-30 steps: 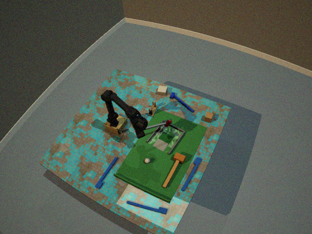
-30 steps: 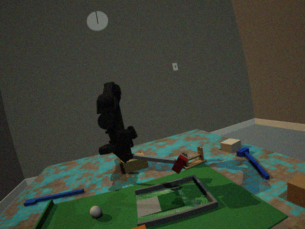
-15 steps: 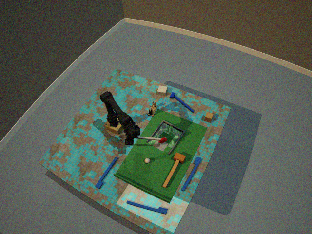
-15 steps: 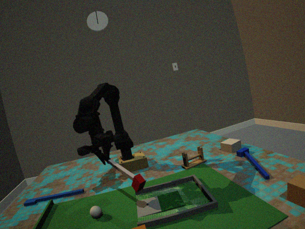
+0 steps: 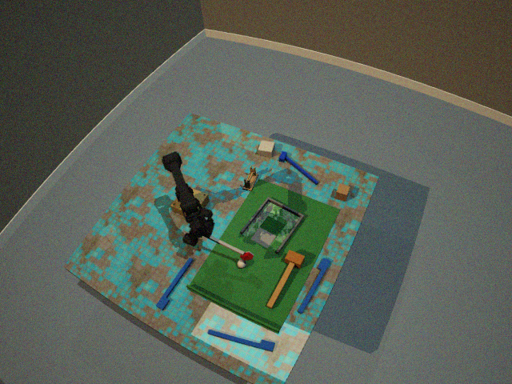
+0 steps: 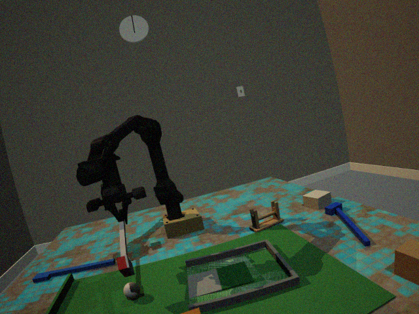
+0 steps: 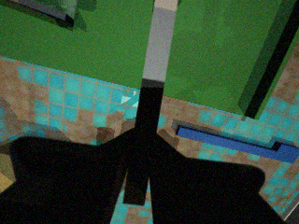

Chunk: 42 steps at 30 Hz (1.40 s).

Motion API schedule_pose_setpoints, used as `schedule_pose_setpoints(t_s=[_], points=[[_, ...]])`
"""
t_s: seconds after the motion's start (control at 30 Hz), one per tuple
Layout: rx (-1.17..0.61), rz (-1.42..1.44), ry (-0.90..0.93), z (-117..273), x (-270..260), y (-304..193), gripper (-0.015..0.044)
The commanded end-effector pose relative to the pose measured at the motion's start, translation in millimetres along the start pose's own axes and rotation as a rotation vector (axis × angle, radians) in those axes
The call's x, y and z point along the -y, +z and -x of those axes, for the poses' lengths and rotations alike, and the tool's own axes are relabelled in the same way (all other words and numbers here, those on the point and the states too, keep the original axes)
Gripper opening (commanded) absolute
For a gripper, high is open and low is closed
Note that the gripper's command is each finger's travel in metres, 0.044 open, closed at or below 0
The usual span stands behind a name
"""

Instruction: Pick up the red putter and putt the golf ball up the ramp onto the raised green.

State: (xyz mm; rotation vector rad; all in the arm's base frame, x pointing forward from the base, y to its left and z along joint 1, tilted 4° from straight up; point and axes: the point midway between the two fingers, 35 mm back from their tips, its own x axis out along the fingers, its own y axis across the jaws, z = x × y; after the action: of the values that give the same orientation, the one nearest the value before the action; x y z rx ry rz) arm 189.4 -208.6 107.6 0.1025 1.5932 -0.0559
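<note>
Pinching the dark grip of the red putter (image 6: pixel 122 243), the hand (image 6: pixel 120 216) is seen left of centre in the exterior view, pressed onto the shaft so that the club hangs almost upright. The putter's red head (image 6: pixel 124 265) is held just above the near left corner of the green mat (image 6: pixel 325 287), with the golf ball (image 6: pixel 131 290) resting on the mat a little below and to the right of it in that frame; whether head and ball touch cannot be told there.

From the top view the same pair is shown differently: the red head (image 5: pixel 246 256) lies right beside the golf ball (image 5: pixel 241 262), the two appearing to touch, and the pale shaft runs up-left to the hand (image 5: pixel 194 236). The framed raised green (image 5: pixel 273 225) is placed up-right of the ball, near the frame's centre. An orange mallet (image 5: pixel 285 277), hidden but for a sliver in the exterior view, is seen lying on the mat to the right.

In the wrist view neither ball nor head is shown; only the shaft (image 7: pixel 159 51) rising from between the dark fingers, a blue bar (image 7: pixel 234 142) on the patterned counter (image 7: pixel 61 93) at the right, and the mat's edge.
</note>
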Motion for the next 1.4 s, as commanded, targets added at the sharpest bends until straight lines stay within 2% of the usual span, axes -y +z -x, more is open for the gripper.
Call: schedule_pose_setpoints(t_s=[0.0,0.3,0.63,1.37], points=[[-0.011,-0.119,-0.014,4,19,-17,0.0000],[-0.022,-0.181,-0.019,3,28,-27,0.0000],[-0.022,-0.181,-0.019,-33,29,-28,0.0000],[-0.022,-0.181,-0.019,-63,29,-29,0.0000]])
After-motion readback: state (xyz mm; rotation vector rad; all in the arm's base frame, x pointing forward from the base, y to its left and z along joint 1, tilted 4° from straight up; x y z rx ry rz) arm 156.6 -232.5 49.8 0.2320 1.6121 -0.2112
